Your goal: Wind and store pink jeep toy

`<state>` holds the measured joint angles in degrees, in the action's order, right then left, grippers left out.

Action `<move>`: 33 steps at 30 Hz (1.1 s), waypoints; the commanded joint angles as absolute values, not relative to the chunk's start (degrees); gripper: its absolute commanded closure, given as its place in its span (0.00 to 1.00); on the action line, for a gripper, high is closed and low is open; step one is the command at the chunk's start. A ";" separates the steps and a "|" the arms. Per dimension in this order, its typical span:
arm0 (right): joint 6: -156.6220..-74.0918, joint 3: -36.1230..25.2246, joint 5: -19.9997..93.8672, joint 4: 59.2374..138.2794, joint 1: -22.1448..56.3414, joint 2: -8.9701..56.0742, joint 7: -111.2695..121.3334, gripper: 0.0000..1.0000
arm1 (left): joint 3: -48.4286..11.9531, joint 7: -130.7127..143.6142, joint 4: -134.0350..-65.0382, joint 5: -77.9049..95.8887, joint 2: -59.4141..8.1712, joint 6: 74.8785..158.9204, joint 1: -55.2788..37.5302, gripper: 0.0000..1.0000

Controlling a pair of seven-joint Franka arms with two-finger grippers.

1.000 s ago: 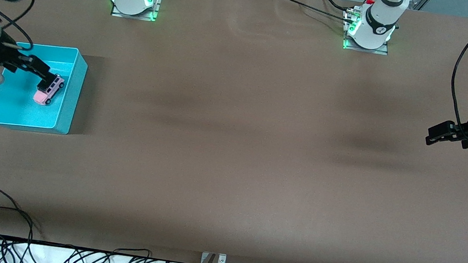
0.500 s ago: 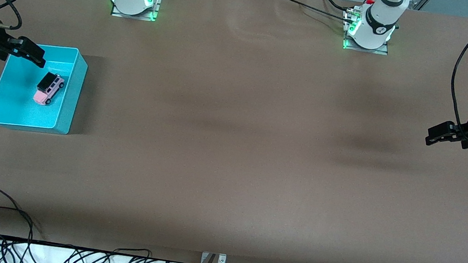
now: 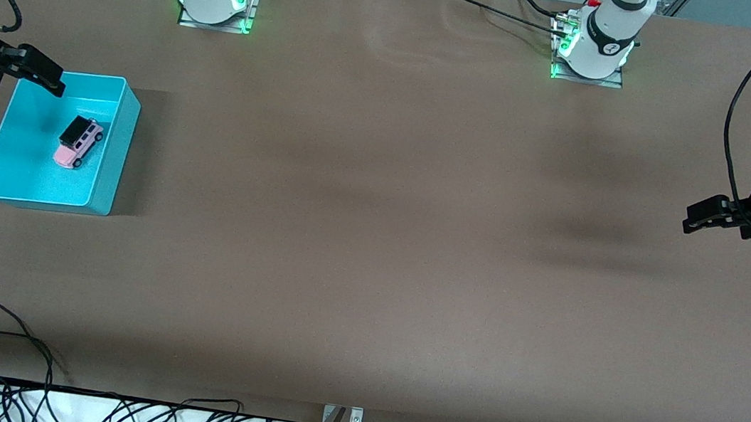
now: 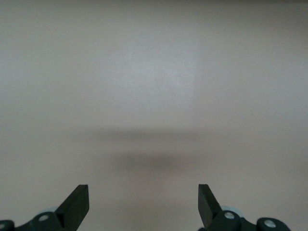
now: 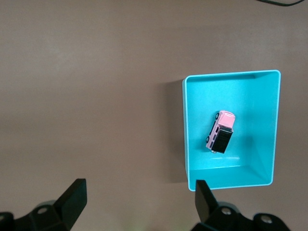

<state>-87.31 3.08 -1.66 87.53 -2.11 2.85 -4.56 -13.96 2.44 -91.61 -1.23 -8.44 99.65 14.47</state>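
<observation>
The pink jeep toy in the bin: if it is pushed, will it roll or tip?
The pink jeep toy stands on its wheels inside the teal bin, so it would probably roll lengthwise. It looks small and rigid, likely light. Pushed sideways, it might tip.

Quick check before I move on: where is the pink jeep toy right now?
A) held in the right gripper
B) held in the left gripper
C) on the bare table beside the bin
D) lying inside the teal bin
D: the pink jeep toy sits on the floor of the teal bin, with the open right gripper up over the bin's corner and holding nothing.
</observation>
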 commanded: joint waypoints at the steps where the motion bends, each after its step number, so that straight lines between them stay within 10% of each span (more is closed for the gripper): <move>1: -85.61 3.25 -0.79 85.87 -4.57 1.94 -4.13 0.00 | -13.89 1.05 -92.46 0.35 -7.73 100.20 14.85 0.00; 33: -92.10 0.88 -0.53 88.77 -7.65 0.09 4.66 0.00 | -13.80 1.05 -92.46 -0.18 -7.82 100.20 14.85 0.00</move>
<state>-88.50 0.90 -1.66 87.12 -6.13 1.18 1.80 -13.94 2.44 -91.61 -1.23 -8.52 99.65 14.48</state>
